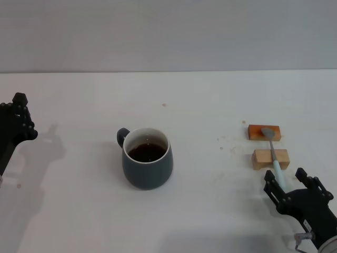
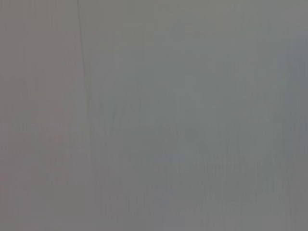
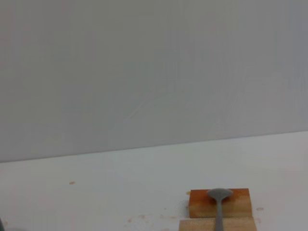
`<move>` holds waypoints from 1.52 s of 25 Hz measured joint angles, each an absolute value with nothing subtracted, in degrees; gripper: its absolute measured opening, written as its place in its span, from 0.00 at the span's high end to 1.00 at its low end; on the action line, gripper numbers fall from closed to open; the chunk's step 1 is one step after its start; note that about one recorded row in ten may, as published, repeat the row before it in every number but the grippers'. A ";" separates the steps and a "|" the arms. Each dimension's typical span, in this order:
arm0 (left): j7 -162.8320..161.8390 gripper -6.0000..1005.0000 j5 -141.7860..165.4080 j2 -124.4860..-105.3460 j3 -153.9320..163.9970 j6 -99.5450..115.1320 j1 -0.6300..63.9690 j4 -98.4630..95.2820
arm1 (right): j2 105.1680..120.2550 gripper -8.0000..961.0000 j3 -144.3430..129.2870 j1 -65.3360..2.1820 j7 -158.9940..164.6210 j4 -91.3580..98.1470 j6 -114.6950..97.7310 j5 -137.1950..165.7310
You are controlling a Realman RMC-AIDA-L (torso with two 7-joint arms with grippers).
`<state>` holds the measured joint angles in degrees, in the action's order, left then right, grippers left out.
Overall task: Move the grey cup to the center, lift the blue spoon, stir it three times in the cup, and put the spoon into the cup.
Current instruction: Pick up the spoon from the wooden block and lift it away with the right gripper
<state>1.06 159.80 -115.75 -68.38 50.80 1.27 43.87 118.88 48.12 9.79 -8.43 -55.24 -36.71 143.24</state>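
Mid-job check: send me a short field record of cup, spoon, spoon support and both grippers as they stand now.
grey cup: upright near the table's middle, dark liquid inside, handle toward the far left
blue spoon: lying across two wooden blocks, bowl on the far block, not in the cup
right gripper: low at the near right, fingers open around the spoon's handle end
left gripper: at the far left edge, away from the cup
table: white, with a few small specks

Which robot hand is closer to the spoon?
The right. The right gripper is at the near end of the spoon, around its handle. The left gripper is far off at the table's left edge, beyond the cup.
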 joint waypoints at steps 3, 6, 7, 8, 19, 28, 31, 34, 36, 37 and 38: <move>1.06 1.00 159.83 -115.75 -68.38 50.80 1.25 43.89 | 118.82 0.23 48.09 9.44 -8.43 -54.76 -36.76 142.94; 1.06 1.00 159.88 -115.75 -68.38 50.79 1.16 44.03 | 118.82 0.23 47.90 9.25 -8.43 -54.62 -36.80 142.92; 1.06 1.00 159.88 -115.75 -68.38 50.79 1.16 44.03 | 118.82 0.23 47.84 9.20 -8.43 -54.61 -36.79 142.91; 1.06 1.00 159.88 -115.75 -68.38 50.79 1.14 44.07 | 118.82 0.23 47.80 9.15 -8.43 -54.60 -36.78 142.91; 1.06 1.00 159.88 -115.66 -68.38 50.79 0.88 44.57 | 118.83 0.24 47.57 9.14 -8.43 -54.48 -36.74 142.90; 1.06 1.00 159.87 -115.66 -68.38 50.80 0.71 44.67 | 118.83 0.24 47.47 8.98 -8.44 -54.48 -36.74 142.90; 1.06 1.00 159.87 -115.66 -68.37 50.79 0.63 44.74 | 118.83 0.24 47.46 8.89 -8.44 -54.45 -36.66 142.90; 1.06 1.00 159.87 -115.66 -68.38 50.80 0.60 44.80 | 118.83 0.26 47.42 8.80 -8.44 -54.32 -36.59 142.91; 1.06 1.00 159.87 -115.66 -68.38 50.80 0.60 44.89 | 118.83 0.29 47.39 8.78 -8.44 -54.31 -36.58 142.92; 1.06 1.00 159.87 -115.66 -68.37 50.80 0.59 45.00 | 118.83 0.31 47.37 8.75 -8.44 -54.31 -36.57 142.92; 1.06 1.00 159.87 -115.66 -68.38 50.80 0.55 45.09 | 118.83 0.32 47.37 8.74 -8.44 -54.31 -36.57 142.92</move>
<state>1.06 159.87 -115.66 -68.38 50.80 0.55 45.09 118.83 47.37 8.74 -8.44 -54.31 -36.57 142.92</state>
